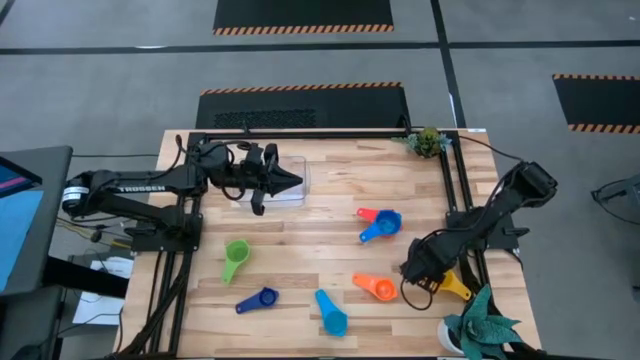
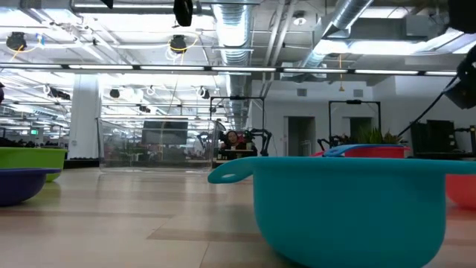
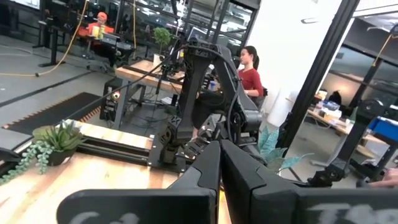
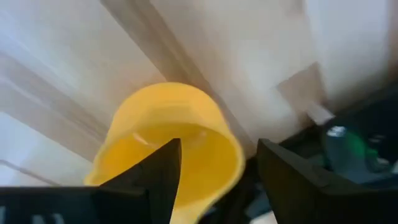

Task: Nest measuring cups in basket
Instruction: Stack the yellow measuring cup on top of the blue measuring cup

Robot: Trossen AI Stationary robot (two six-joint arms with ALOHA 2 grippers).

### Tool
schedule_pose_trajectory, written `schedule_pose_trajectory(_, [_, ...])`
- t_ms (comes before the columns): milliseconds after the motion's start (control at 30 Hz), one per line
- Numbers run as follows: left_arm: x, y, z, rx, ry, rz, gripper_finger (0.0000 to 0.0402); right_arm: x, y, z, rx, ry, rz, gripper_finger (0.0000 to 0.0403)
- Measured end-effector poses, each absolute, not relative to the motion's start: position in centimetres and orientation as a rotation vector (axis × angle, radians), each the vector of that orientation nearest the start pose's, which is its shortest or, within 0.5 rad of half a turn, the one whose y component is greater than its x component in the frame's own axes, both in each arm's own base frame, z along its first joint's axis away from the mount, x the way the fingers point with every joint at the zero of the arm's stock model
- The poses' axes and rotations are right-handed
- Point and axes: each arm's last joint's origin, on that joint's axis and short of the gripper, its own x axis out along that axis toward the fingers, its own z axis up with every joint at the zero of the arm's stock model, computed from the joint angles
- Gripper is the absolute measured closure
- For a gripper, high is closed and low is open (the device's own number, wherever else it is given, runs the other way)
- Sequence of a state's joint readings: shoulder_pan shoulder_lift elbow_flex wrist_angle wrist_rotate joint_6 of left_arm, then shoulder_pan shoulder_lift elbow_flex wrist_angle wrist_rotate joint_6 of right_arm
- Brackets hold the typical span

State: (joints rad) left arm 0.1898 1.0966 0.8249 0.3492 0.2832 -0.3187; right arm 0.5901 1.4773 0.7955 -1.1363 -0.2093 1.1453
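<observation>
On pale wood planks, the right tool [image 4: 217, 171] straddles a smooth yellow cup's [image 4: 168, 140] rim, spread.

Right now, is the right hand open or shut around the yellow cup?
Open. In the right wrist view the right hand has its fingers spread apart, one inside the yellow cup, the other outside its rim.
</observation>
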Motion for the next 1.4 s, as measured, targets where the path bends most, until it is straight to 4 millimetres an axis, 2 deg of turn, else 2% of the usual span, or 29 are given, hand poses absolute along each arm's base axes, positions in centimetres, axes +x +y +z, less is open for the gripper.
schedule_pose_trajectory(200, [24.4,3.7,33.8,-0.301,-0.059,-0.110,0.0401,15.5,11.3,15.3,0.472,1.827,-0.630,0.0187])
schedule_pose_trajectory(300, [24.4,3.7,33.8,-0.301,-0.059,-0.110,0.0402,15.6,11.3,15.3,0.499,1.797,-0.665,0.0213])
schedule_pose_trajectory(367, [24.4,3.7,33.8,-0.301,-0.059,-0.110,0.0401,15.8,11.4,15.2,0.535,1.775,-0.672,0.0247])
schedule_pose_trajectory(500, [24.4,3.7,33.8,-0.301,-0.059,-0.110,0.0402,16.6,11.4,15.1,0.624,1.710,-0.677,0.0364])
schedule_pose_trajectory(533, [24.4,3.7,33.8,-0.301,-0.059,-0.110,0.0402,16.8,11.4,15.2,0.644,1.694,-0.679,0.0380])
schedule_pose_trajectory(667, [24.4,3.7,33.8,-0.301,-0.057,-0.109,0.0401,17.7,10.7,15.1,0.726,1.608,-0.763,0.0386])
schedule_pose_trajectory(833, [24.4,3.7,33.5,-0.315,-0.027,-0.105,0.0402,18.6,10.0,15.7,0.723,1.567,-0.782,0.0390])
schedule_pose_trajectory(967, [24.4,3.7,32.6,-0.313,0.063,-0.090,0.0401,19.3,9.6,17.2,0.678,1.557,-0.761,0.0396])
schedule_pose_trajectory(1067, [24.3,3.7,31.3,-0.235,0.190,-0.074,0.0402,19.8,9.1,19.3,0.706,1.504,-0.734,0.0396])
schedule_pose_trajectory(1233, [23.6,3.8,30.0,-0.218,0.336,-0.015,0.0401,20.9,8.6,23.8,0.844,1.243,-0.706,0.0396])
schedule_pose_trajectory(1400, [21.4,3.6,30.4,-0.182,0.406,0.092,0.0401,21.5,8.4,26.9,0.994,0.927,-0.726,0.0396])
